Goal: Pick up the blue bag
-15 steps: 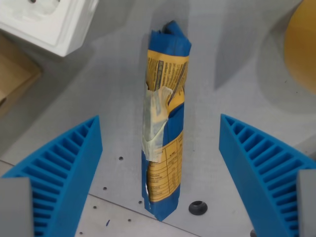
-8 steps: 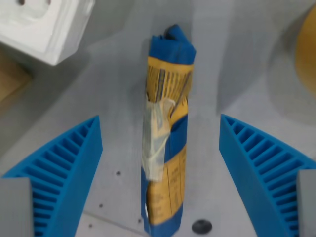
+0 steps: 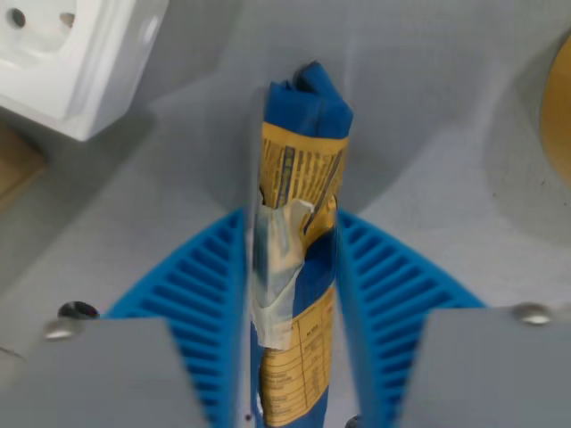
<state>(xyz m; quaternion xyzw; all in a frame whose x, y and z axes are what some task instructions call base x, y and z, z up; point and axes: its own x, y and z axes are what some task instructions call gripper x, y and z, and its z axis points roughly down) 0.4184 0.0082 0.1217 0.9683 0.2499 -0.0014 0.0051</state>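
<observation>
Since a second ago both jaws have swung inward and now clench the blue bag (image 3: 296, 267) on either flank. Grasping looks done; lifting straight up comes next. Its long axis runs up the wrist view, folded end pointing beyond the jaws, beside the white socket (image 3: 67, 53) on the desk (image 3: 428, 134).

No gap left between the gripper (image 3: 293, 294) fingers: both blue ribbed pads press the blue bag (image 3: 299, 259) from either side. White socket block (image 3: 67, 53) sits at the wrist view's upper left, well apart from the bag. Yellow round object (image 3: 558, 98) at the right edge, also well apart. Grey table (image 3: 428, 107) bare around the bag's top end, between those two.
</observation>
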